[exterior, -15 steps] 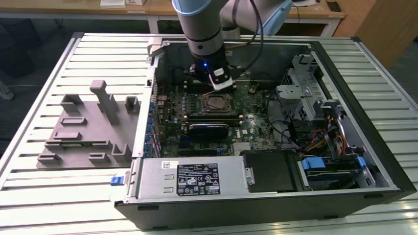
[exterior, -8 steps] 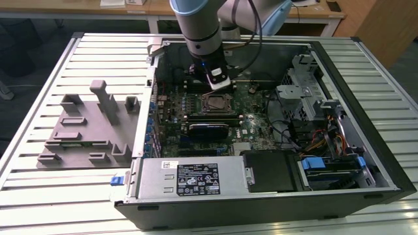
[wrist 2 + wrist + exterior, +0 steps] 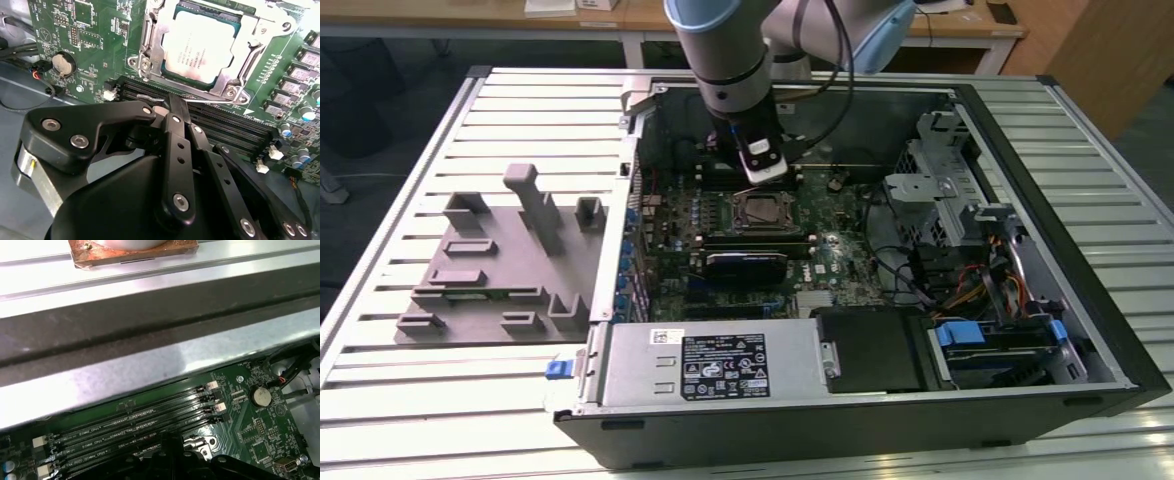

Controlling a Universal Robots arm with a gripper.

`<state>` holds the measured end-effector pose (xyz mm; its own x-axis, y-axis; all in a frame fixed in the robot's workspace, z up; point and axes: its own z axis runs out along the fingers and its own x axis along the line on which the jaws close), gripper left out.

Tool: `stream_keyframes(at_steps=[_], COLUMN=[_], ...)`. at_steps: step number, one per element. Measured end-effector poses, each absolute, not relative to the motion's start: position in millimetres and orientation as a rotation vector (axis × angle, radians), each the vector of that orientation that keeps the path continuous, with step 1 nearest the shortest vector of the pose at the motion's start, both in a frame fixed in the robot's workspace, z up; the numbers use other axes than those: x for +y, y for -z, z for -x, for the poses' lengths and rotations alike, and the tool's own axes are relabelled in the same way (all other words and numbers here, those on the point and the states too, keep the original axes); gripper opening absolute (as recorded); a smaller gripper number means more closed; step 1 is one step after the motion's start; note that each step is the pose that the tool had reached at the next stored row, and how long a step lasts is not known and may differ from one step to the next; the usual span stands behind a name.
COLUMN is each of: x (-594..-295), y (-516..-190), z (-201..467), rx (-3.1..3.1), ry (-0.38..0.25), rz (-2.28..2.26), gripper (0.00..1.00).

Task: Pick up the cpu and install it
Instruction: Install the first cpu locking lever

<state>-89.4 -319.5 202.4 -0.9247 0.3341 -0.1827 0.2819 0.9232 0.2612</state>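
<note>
Black fingers [image 3: 176, 107] pinched together, holding nothing, near the socketed cpu [image 3: 200, 45].

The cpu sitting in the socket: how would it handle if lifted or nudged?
The cpu looks like a thin, flat metal-topped plate, so probably stiff and light. Its smooth top may be slippery. Lying flat within the socket frame, it likely won't slide if pushed.

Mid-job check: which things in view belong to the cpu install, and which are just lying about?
Job in hand:
- cpu, lying in the socket
- gripper, over the memory slots beside that socket

Lying about:
- grey fixture tray, outside the case
- power supply
- coin battery
- cables
</note>
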Motion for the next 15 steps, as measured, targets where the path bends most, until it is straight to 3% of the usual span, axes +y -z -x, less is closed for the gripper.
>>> stream_keyframes(at_steps=[7,15], x=[-317.4,-316.9], y=[-200.1,-197.7], z=[90.6,91.8], rx=[2.836,2.828], ry=[-0.324,-0.265], rz=[-0.456,-0.444], gripper=[0.11,0.11])
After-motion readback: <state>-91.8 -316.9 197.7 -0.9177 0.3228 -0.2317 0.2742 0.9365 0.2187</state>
